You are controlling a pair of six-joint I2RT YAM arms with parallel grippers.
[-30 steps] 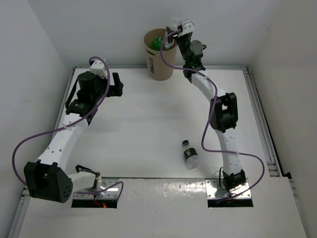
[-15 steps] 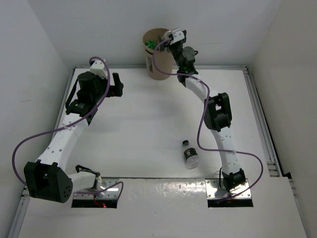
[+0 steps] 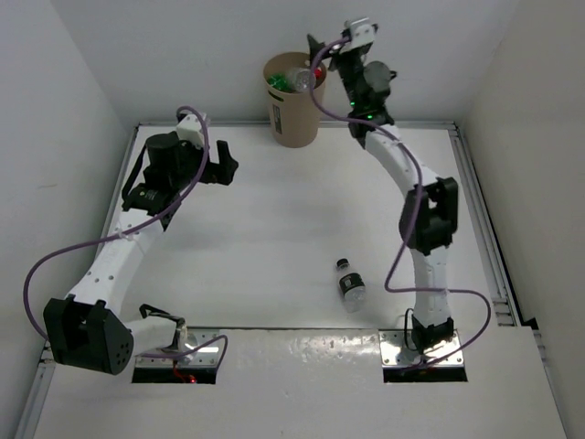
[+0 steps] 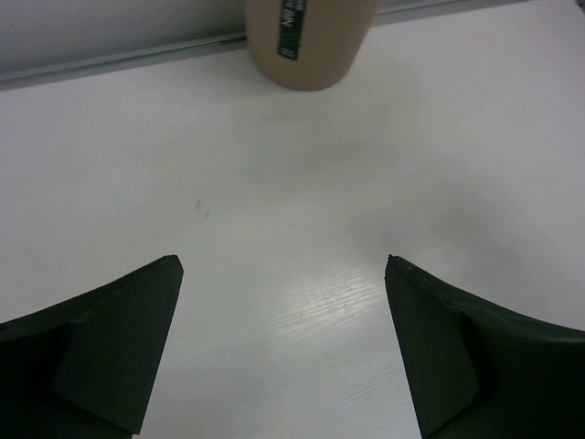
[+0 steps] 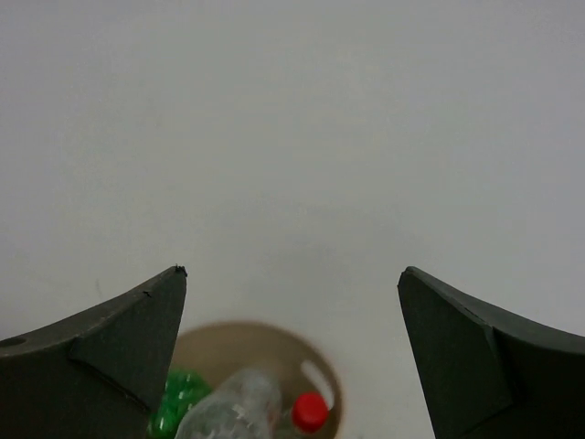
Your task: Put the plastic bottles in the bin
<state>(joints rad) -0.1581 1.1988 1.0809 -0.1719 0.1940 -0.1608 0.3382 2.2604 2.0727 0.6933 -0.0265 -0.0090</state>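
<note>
Raised clear of the bin [image 3: 294, 123], your right gripper [image 5: 292, 271] hangs spread and empty over the bottles [image 5: 233, 407] inside; the left gripper [image 4: 282, 261] gapes empty too. One last bottle [image 3: 348, 284] lies on the table [image 3: 265, 238] near your right arm [image 3: 428, 274], next to fetch.

I'm driving two slim arms of the same build. The left arm [image 3: 114, 261] has white, tube-like links with boxy black joint housings between them, the largest being a black block [image 3: 87, 334] at its elbow. A purple cable [image 3: 41, 265] hangs in a loose loop outside it. The right arm [image 3: 402, 169] matches, with white links, a black elbow housing [image 3: 430, 215] and its own purple cable [image 3: 389, 273]. Each arm stands on a bare metal plate [image 3: 395, 352]. A white bracket [image 3: 358, 29] caps the right wrist. On my wrist feeds the left fingers [image 4: 101, 352] and right fingers [image 5: 105, 343] show as matte, dark wedges with flat bevelled faces.
</note>
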